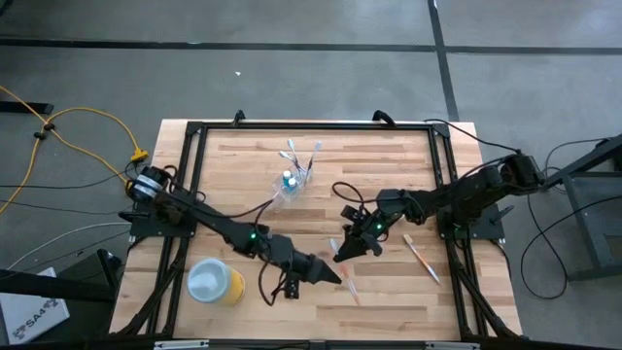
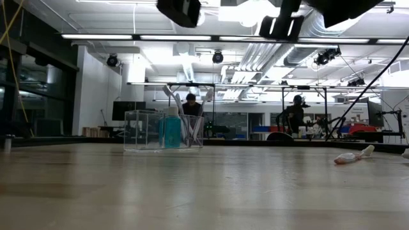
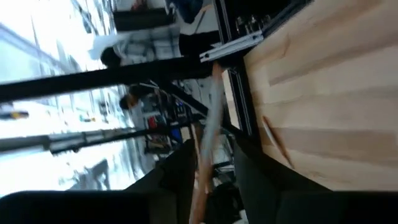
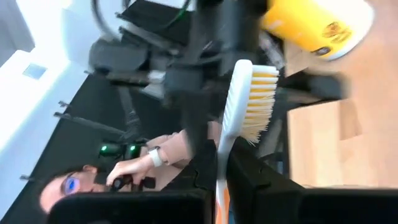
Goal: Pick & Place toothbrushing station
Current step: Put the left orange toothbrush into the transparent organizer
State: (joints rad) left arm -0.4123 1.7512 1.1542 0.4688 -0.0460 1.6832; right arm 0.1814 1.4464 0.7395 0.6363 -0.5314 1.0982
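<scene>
Arms converge mid-table; right claw (image 1: 342,247) grips toothbrush (image 4: 244,106); left claw (image 1: 335,277) alongside.

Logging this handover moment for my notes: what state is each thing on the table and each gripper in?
clear cup: upright, holding toothbrushes and a blue tube.
orange toothbrush: lifted, between both grippers.
right gripper: shut on orange toothbrush.
left gripper: at the brush's other end, jaws partly apart.
white toothbrush: lying flat on the table.
yellow cup: standing on the table.
</scene>
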